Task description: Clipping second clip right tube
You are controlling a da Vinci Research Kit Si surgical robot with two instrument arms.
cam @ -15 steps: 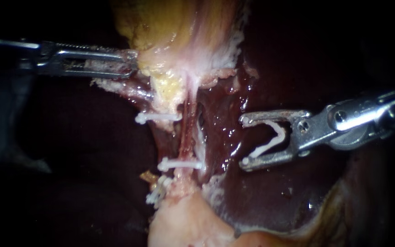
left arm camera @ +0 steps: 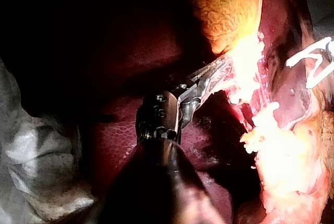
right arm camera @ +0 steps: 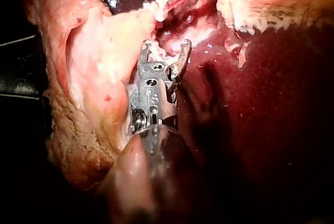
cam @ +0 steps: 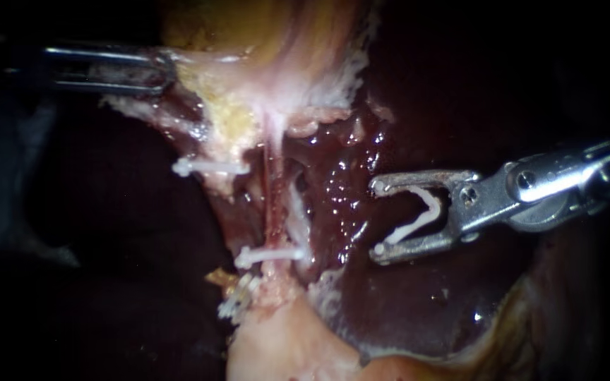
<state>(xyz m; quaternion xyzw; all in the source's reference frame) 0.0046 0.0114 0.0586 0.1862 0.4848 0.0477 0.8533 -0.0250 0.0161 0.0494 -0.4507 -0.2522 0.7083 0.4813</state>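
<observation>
A thin red tube (cam: 271, 194) runs down the middle of the endoscope view with a white clip (cam: 270, 254) closed across its lower part. To its right, apart from it, my right instrument (cam: 377, 219) holds an open white clip (cam: 418, 215) in its wide-spread jaws; the right wrist view shows this instrument (right arm camera: 166, 46) just short of pale tissue. My left instrument (cam: 160, 70) is shut on the edge of the pale gallbladder tissue (cam: 277, 49) at the upper left, as the left wrist view of that instrument (left arm camera: 211, 75) also shows.
Another white clip (cam: 210, 168) sits left of the red tube and a third clip (cam: 238, 300) lies lower left. Wet dark liver (cam: 418, 303) fills the right side under my right instrument. A pale fatty lump (cam: 284, 346) lies at the bottom.
My left instrument has pulled the gallbladder tissue to the left and slightly up, drawing the upper left clip leftward with it. My right instrument has stayed still.
</observation>
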